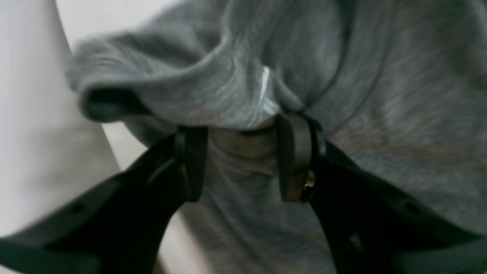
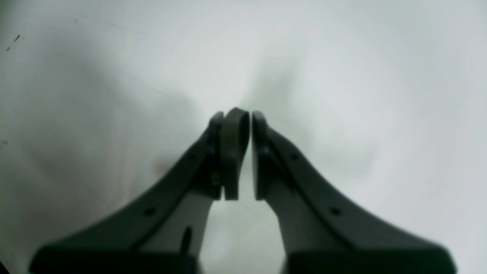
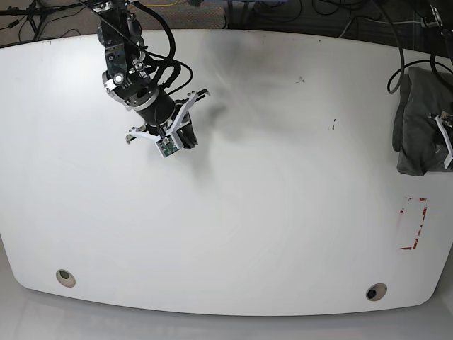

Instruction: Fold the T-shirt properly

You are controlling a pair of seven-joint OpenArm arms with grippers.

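The dark heather-grey T-shirt [image 3: 416, 124] lies bunched at the far right edge of the white table [image 3: 283, 177]. In the left wrist view the T-shirt [image 1: 380, 95] fills most of the frame, blurred, with a white label near the collar. My left gripper [image 1: 243, 133] has its jaws apart, and a fold of the collar lies between the fingertips, cloth draped over them. In the base view the left gripper [image 3: 447, 138] is barely visible at the right edge. My right gripper [image 2: 249, 118] is shut and empty above bare table, and it also shows in the base view [image 3: 185, 134] at the upper left.
A red-outlined rectangle [image 3: 413, 224] is marked on the table near the right edge, in front of the shirt. Two round holes [image 3: 65, 277] [image 3: 375, 291] sit near the front edge. Cables [image 3: 283, 10] run behind the far edge.
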